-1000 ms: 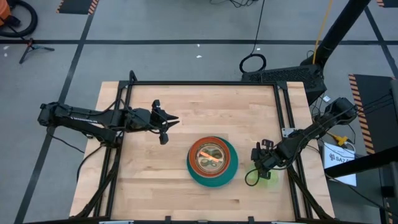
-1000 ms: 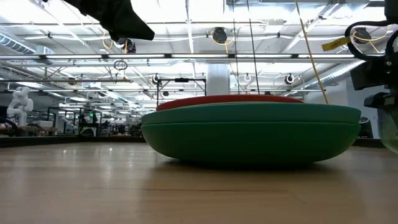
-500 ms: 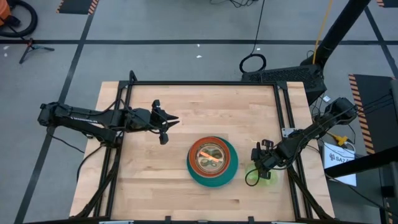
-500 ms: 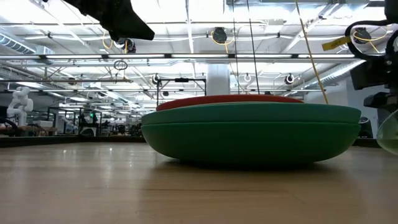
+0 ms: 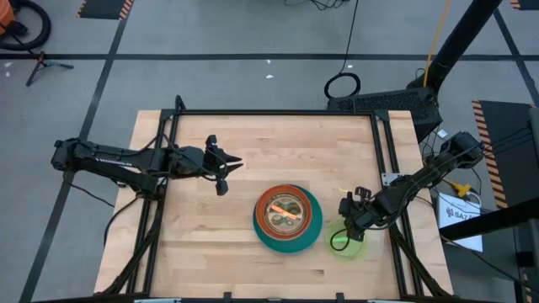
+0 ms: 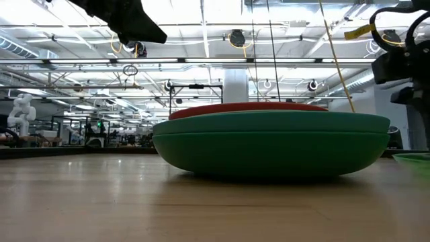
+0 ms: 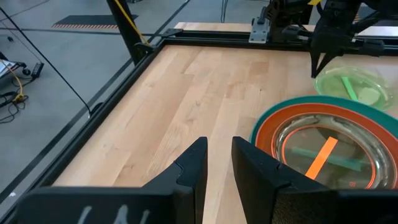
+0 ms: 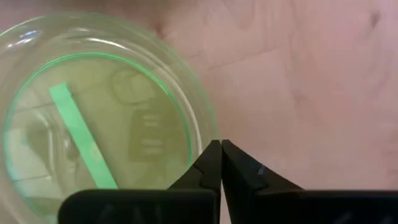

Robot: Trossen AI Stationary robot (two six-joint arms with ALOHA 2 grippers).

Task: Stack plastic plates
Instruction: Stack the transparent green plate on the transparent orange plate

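A stack of plates (image 5: 288, 217) stands right of the table's middle: two large green and teal plates at the bottom, a red-orange one above, and small translucent ones with an orange stripe on top (image 7: 323, 149). The low view shows the stack (image 6: 269, 144) from the side. A small translucent lime plate (image 5: 347, 240) lies flat on the table, just right of the stack. My right gripper (image 8: 220, 149) is shut, its tips at this lime plate's rim (image 8: 208, 127). My left gripper (image 5: 223, 172) is open and hovers left of the stack. My right gripper's shut fingertips (image 8: 211, 155) point down at the lime plate's back rim. I cannot tell whether they touch it. The plate rests flat on the table.
A black frame rail (image 5: 278, 114) runs around the wooden table. Bare wood (image 5: 210, 252) lies left of and in front of the stack. The right arm (image 5: 421, 177) reaches in over the right rail.
The lime plate stood tilted up under my right gripper a second ago. It has since come down flat on the table and lies a little closer to the stack. My right gripper has risen slightly.
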